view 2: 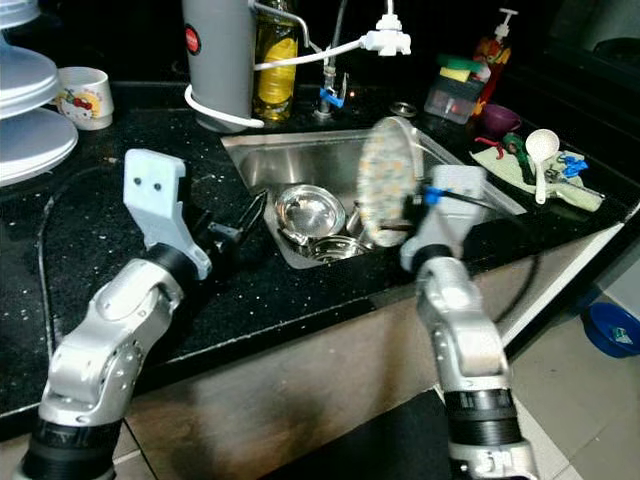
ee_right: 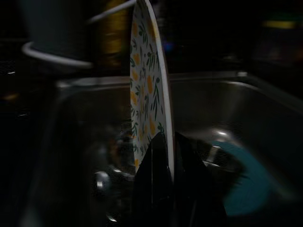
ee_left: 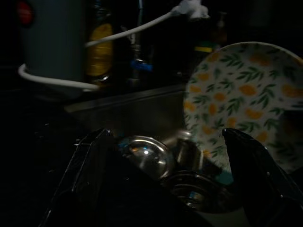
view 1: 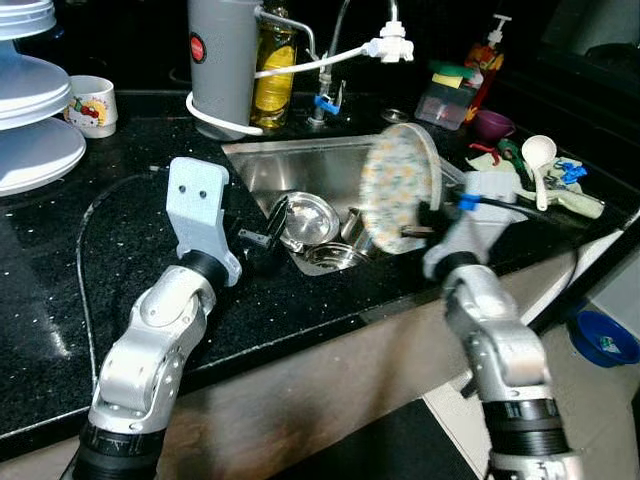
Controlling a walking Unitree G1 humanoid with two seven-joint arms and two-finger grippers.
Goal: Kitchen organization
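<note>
Fingers [ee_right: 158, 163] pinch plate [view 1: 398, 185] above (seemingly steel) bowls [view 1: 308, 220].

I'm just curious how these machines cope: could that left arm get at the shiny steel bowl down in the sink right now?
Probably yes. The left tool is open at the sink's edge, and the round steel bowl lies just beyond it, uncovered.

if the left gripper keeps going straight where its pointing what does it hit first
Probably the tap or wall behind the sink: the open left gripper points about level, over the round steel bowl, with the floral plate off to one side. Depth is uncertain.
</note>
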